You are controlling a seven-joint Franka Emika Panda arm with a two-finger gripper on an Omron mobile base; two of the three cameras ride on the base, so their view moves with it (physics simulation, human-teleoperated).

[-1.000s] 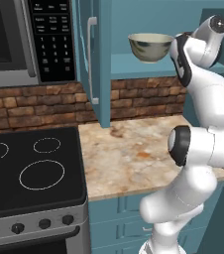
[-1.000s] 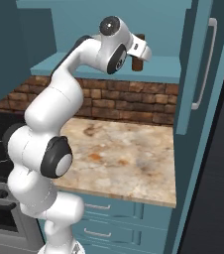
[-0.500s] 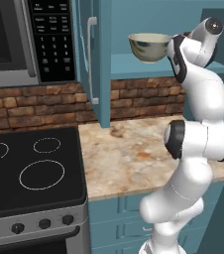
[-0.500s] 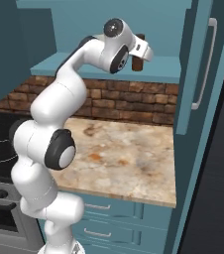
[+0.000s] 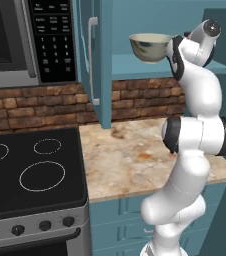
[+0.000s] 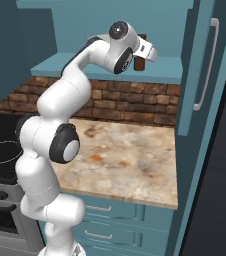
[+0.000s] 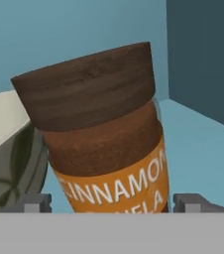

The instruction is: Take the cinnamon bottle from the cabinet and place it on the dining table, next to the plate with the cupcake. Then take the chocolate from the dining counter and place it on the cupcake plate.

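The cinnamon bottle (image 7: 104, 144), brown with a dark wooden cap and an orange label, stands on the teal cabinet shelf (image 7: 203, 144) and looms close in the hand view. My gripper (image 7: 111, 201) is open, with one fingertip on each side of the bottle's lower body, very near its sides. From the right base view the gripper (image 6: 147, 52) reaches into the open cabinet, and the bottle (image 6: 141, 63) shows just behind it. The plate, cupcake and chocolate are out of view.
A greenish bowl (image 5: 149, 47) sits on the same shelf, right beside the bottle (image 7: 5, 149). The cabinet doors (image 5: 97, 60) (image 6: 200, 65) hang open on both sides. Below lie the stone counter (image 6: 130, 155) and the stove; the microwave (image 5: 15, 40) is up to the left of the cabinet.
The arm has stretched further up and into the cabinet, bringing the hand closer to the bottle. Bowl and bottle have not moved.
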